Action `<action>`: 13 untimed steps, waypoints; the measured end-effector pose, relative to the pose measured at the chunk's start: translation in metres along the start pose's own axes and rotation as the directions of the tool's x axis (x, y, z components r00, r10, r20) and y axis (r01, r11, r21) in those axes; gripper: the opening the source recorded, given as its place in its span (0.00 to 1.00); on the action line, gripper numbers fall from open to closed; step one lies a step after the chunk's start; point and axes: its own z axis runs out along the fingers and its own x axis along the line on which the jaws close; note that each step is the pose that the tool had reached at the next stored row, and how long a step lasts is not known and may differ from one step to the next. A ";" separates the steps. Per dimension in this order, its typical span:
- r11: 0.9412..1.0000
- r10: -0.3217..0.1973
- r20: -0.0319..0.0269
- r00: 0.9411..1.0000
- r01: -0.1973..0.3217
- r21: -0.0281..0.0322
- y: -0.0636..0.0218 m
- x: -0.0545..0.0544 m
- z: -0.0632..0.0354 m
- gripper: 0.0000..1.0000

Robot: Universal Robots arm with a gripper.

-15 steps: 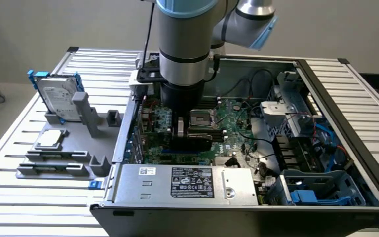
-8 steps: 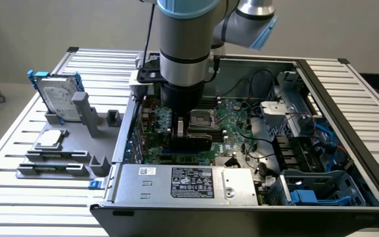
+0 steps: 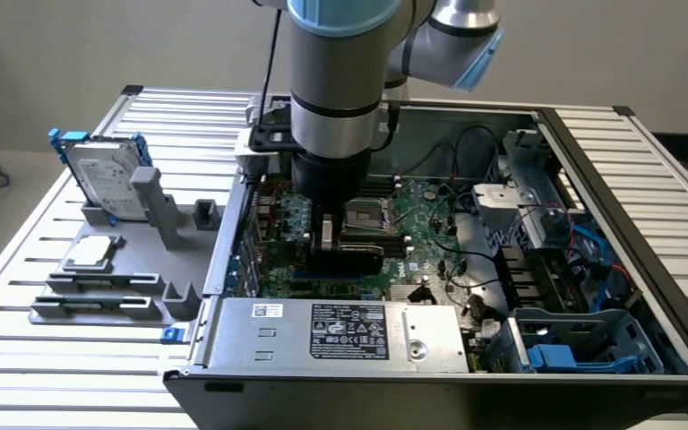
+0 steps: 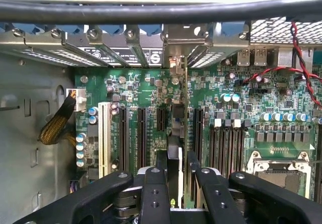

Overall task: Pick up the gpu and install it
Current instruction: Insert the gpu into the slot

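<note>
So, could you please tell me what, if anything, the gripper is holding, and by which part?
The thin green circuit-board gpu card, pinched by its upper edge in the gripper.

Silver arm [image 3: 334, 107] w/ lt-blue caps [image 3: 478, 55], blk cable [image 3: 275, 54], blk jaws

Matt black plastic hand [image 4: 177, 159], the gpu [image 4: 177, 126] with shiny metal bracket, ribbed bare-metal table [image 3: 33, 358].

An open computer case [image 3: 440, 403] lies on a slatted metal table [image 3: 33, 358], its green motherboard [image 4: 146, 90] and silver power supply [image 3: 344, 331] exposed. Beside it, at the exterior view's left, a grey holder [image 3: 141, 260] carries an upright hard drive [image 3: 103, 175] with blue rails.
</note>
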 end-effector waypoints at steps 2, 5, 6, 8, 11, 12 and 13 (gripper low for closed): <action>1.000 0.000 0.000 1.000 0.000 0.000 0.0000 0.000 0.0002 0.26; 1.000 0.000 0.000 1.000 0.000 -0.001 -0.0003 0.000 0.0005 0.26; 1.000 0.000 0.000 1.000 0.000 -0.001 -0.0005 0.000 0.0007 0.26; 1.000 0.000 0.000 1.000 0.000 -0.001 -0.0010 0.000 0.0010 0.26; 1.000 0.000 0.000 1.000 0.000 0.000 -0.0016 0.000 0.0012 0.26; 1.000 0.000 0.000 1.000 0.000 0.000 -0.0017 0.000 0.0013 0.26; 1.000 0.000 0.000 1.000 0.000 0.000 -0.0018 0.000 0.0012 0.26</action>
